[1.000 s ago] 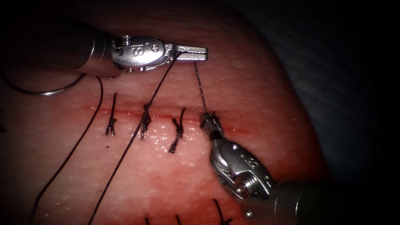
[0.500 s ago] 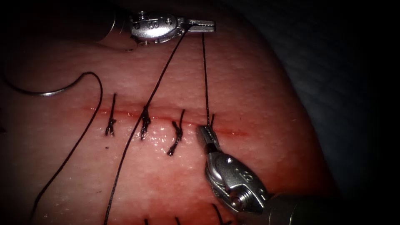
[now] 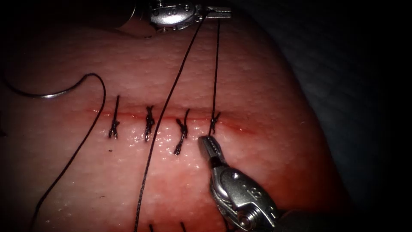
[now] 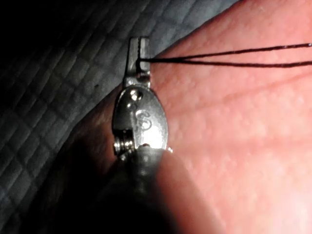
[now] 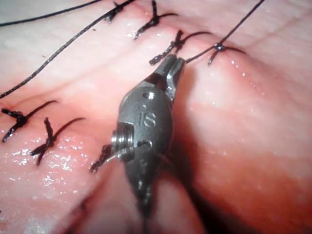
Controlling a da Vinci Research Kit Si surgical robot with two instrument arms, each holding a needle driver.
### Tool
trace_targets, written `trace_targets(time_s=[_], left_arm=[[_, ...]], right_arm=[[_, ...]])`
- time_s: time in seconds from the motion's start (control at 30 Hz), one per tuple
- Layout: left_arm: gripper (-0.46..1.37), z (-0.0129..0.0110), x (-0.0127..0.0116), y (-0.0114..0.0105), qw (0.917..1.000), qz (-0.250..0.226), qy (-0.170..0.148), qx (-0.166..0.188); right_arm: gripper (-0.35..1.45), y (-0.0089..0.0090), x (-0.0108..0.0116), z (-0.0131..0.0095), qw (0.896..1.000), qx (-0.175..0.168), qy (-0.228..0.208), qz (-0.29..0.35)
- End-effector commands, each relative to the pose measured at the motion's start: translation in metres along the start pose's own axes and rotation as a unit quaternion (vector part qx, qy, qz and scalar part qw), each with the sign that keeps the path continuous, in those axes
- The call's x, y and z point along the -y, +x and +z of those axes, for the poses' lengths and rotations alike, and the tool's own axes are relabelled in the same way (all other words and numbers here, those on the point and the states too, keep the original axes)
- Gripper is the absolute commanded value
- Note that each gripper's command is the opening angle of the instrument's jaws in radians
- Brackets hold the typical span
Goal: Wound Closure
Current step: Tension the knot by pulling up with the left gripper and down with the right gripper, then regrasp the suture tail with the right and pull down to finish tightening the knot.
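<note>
Endoscope view: the left tool (image 3: pixel 219 10), well above the cut (image 3: pixel 171 117) in the tissue (image 3: pixel 266 86), has its jaws clamped on the thread (image 3: pixel 216 64), which runs taut down to the newest knot (image 3: pixel 213 122) on the cut. The right tool (image 3: pixel 207 146) sits just below that knot, jaws closed on the knot's short thread tail. The needle (image 3: pixel 40 94) lies free on the tissue, far left of the cut, not in it.

Left wrist view: the left tool's (image 4: pixel 138 51) jaws pinch two thread (image 4: pixel 229 54) strands over the tissue (image 4: pixel 243 146).

Right wrist view: the right tool's (image 5: pixel 174 66) closed tips rest just beside the knot (image 5: pixel 217 47).
</note>
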Motion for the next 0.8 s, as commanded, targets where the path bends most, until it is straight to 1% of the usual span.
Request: trace_targets(time_s=[0.03,0.07,0.13,0.17,0.33,0.5,0.53,0.6,0.63,0.67,0.7,0.73,0.77,0.8], left_arm=[[-0.35,0.0,0.0002,-0.0001,1.0,0.0,-0.002,-0.001],[-0.35,0.0001,0.0004,-0.0002,1.0,0.0,-0.003,-0.002],[-0.35,0.0002,0.0005,-0.0003,1.0,0.001,-0.004,-0.003],[-0.35,0.0002,0.0006,-0.0004,1.0,0.001,-0.004,-0.003],[-0.35,0.0004,-0.0002,-0.0011,1.0,0.006,-0.004,-0.005],[-0.35,0.0004,-0.001,-0.0016,0.9999,0.005,-0.009,-0.003],[-0.35,0.0003,-0.0012,-0.0016,1.0,0.002,-0.009,-0.003],[-0.35,0.0001,-0.0016,-0.0017,0.9999,0.0,-0.01,-0.003],[-0.35,0.0,-0.002,-0.0017,0.9999,0.001,-0.011,-0.003],[-0.35,-0.0002,-0.0024,-0.0017,0.9999,0.002,-0.013,-0.003],[-0.35,-0.0003,-0.0025,-0.0017,0.9999,-0.001,-0.013,-0.003],[-0.35,-0.0004,-0.0027,-0.0017,0.9999,-0.001,-0.014,-0.003],[-0.35,-0.0007,-0.0031,-0.0017,0.9999,0.0,-0.015,-0.003],[-0.35,-0.0008,-0.0033,-0.0017,0.9999,0.0,-0.016,-0.003]], right_arm=[[-0.35,0.0001,-0.0002,0.0,0.999,0.008,0.027,-0.024],[-0.35,-0.0001,0.0001,-0.0002,0.998,0.012,0.052,-0.046],[-0.35,-0.0003,0.0005,-0.0004,0.995,0.019,0.075,-0.069],[-0.35,-0.0003,0.0006,-0.0005,0.994,0.018,0.078,-0.077],[-0.35,0.0003,0.0006,-0.0009,0.993,0.02,0.074,-0.086],[-0.35,0.0001,0.0007,-0.0013,0.993,0.019,0.075,-0.09],[-0.35,0.0002,0.0007,-0.0014,0.992,0.017,0.076,-0.095],[-0.35,0.0003,0.0004,-0.0018,0.991,-0.004,0.082,-0.109],[-0.35,0.0006,-0.0004,-0.0021,0.985,-0.025,0.095,-0.144],[-0.35,0.001,-0.0012,-0.0023,0.973,-0.038,0.104,-0.201],[-0.32,0.0013,-0.0017,-0.0023,0.964,-0.042,0.111,-0.239],[0.0,0.0016,-0.0023,-0.0024,0.954,-0.046,0.117,-0.273],[0.19,0.0021,-0.0034,-0.0025,0.938,-0.055,0.129,-0.318],[0.18,0.0022,-0.0042,-0.0027,0.932,-0.064,0.138,-0.33]])
